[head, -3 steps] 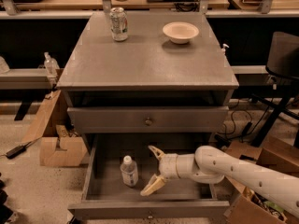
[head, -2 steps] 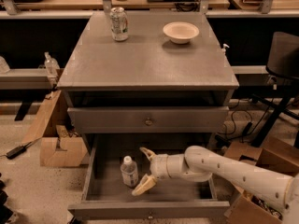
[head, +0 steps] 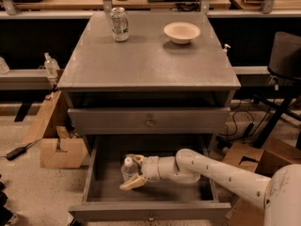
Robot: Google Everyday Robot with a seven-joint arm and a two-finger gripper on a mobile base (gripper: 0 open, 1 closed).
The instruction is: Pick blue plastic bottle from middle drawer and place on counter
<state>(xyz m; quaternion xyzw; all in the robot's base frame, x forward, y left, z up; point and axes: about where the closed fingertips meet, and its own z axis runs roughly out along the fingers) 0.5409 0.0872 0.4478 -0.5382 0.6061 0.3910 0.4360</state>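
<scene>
- Claw (head: 127, 172) (pale tan fingers on a white arm (head: 221, 172)) sits low inside the middle drawer (head: 150, 211), toward 9 o'clock of the drawer floor. The arm reaches in from 3 o'clock.
- Its fingers are spread wide, one at 12 o'clock of the blue plastic bottle (head: 127, 166) and the other at 6 o'clock, so the bottle stands between them. Whether either finger touches it I cannot tell.
- The bottle is upright on the drawer floor, white cap on top, nearer the left wall than the right.
- The middle drawer stands open beneath a closed upper drawer front (head: 117, 120) with a brass knob.
- The grey surface (head: 150, 65) above carries a soda can (head: 119, 24) at 11 o'clock and a pale bowl (head: 181, 32) at 1 o'clock, well apart.
- A cardboard box (head: 59, 150) lies on the floor at 9 o'clock of the cabinet.
</scene>
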